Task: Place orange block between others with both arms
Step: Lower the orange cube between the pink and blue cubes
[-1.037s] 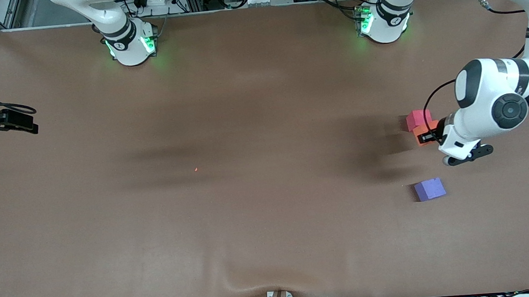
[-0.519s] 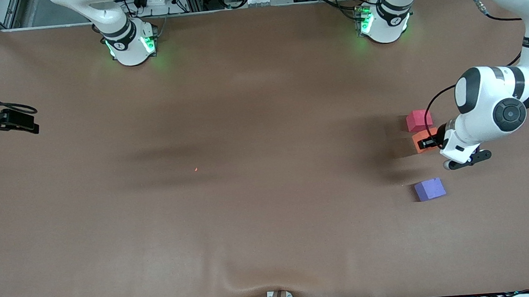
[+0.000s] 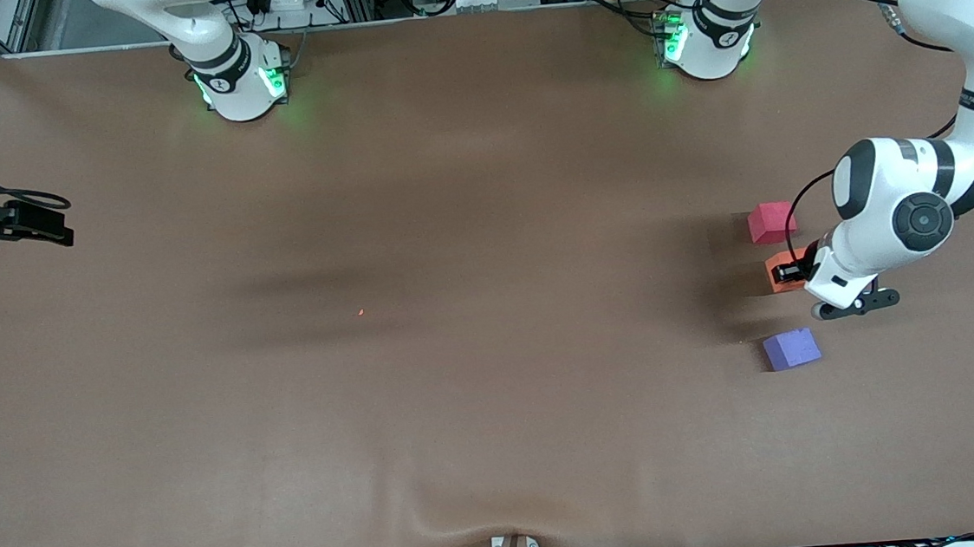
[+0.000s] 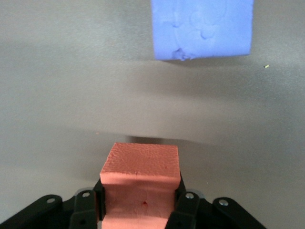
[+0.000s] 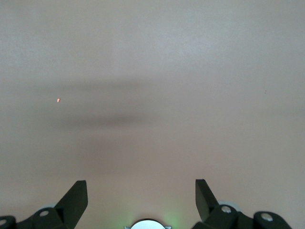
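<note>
Brown surface (image 3: 479, 396) is carrying the red-pink cube (image 3: 771, 222) and, nearer the front camera, the purple cube (image 3: 791, 349), both toward the left arm's end. White left arm (image 3: 899, 206) is holding its left gripper (image 3: 791, 272) over the gap between them, jaws clamped on the orange block (image 4: 140, 181). Right gripper (image 5: 141, 200) is waiting over bare surface, jaws wide apart.

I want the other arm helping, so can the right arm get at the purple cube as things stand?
Probably not easily. The right gripper waits open at its own table end, while the purple cube lies at the left arm's end, beside the left gripper holding the orange block.
</note>
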Motion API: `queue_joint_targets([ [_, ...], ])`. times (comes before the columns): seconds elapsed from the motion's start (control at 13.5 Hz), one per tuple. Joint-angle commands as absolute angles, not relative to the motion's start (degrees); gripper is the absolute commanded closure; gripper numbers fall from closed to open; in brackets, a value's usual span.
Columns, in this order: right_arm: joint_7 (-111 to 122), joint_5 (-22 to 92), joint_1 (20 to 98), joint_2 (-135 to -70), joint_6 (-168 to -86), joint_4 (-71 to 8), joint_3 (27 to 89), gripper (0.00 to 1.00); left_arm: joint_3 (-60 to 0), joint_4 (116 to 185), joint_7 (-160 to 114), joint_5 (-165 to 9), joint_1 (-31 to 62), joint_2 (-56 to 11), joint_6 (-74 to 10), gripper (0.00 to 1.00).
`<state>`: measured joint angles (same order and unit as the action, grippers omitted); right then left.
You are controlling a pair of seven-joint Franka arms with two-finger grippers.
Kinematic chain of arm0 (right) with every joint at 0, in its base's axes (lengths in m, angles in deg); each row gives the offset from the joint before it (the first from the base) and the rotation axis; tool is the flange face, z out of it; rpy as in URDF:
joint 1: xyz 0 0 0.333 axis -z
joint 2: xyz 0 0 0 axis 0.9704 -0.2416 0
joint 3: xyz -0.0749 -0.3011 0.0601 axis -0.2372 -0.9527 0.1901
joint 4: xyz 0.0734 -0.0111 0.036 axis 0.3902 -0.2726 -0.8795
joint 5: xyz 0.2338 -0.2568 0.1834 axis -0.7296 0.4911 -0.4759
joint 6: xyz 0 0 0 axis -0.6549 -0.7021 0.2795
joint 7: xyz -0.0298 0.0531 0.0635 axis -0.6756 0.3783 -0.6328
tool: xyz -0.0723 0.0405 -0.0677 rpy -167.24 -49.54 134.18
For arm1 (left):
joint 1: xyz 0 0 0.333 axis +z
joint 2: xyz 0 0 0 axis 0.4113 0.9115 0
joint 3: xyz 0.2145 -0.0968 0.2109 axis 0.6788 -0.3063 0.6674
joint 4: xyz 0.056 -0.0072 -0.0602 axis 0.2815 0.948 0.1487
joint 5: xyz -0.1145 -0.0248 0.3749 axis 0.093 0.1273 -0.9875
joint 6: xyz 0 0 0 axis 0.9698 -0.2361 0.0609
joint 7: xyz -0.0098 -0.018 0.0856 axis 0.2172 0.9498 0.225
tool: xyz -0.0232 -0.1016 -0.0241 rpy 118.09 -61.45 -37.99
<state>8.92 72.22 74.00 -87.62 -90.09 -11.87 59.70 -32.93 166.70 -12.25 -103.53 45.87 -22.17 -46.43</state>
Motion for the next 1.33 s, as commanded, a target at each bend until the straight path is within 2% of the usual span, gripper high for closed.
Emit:
queue_joint_targets([
  [0.0,10.92,73.35,73.91,-87.39,-89.21,-11.5,59.48,0.0,-33.49,167.04,-13.93,-105.03,46.7,-21.85,-47.72,1.0],
  [0.22,17.34,73.17,73.74,-87.39,-89.21,-11.5,59.65,0.0,-33.49,167.12,-15.78,-105.03,46.79,-20.89,-50.18,1.0],
  [0.89,13.58,76.24,73.12,-87.31,-88.95,-11.5,59.74,0.0,-33.49,166.42,-16.31,-105.47,46.96,-18.86,-51.41,1.0],
  [0.96,13.39,76.25,73.38,-87.31,-88.86,-11.5,59.74,0.0,-33.4,166.42,-16.31,-105.47,46.96,-18.78,-51.41,0.96],
  [1.04,13.22,76.25,73.56,-87.31,-88.86,-11.5,59.65,0.0,-33.4,166.42,-16.48,-105.56,46.96,-18.78,-51.41,0.35],
  [1.11,13.22,76.25,73.47,-87.31,-88.69,-11.5,59.65,0.0,-33.4,166.42,-16.66,-105.91,46.87,-18.78,-51.41,0.0],
  [1.26,13.22,76.25,73.47,-87.31,-88.33,-11.5,59.65,0.0,-33.4,166.51,-15.96,-106.0,46.87,-19.82,-50.54,0.0],
])
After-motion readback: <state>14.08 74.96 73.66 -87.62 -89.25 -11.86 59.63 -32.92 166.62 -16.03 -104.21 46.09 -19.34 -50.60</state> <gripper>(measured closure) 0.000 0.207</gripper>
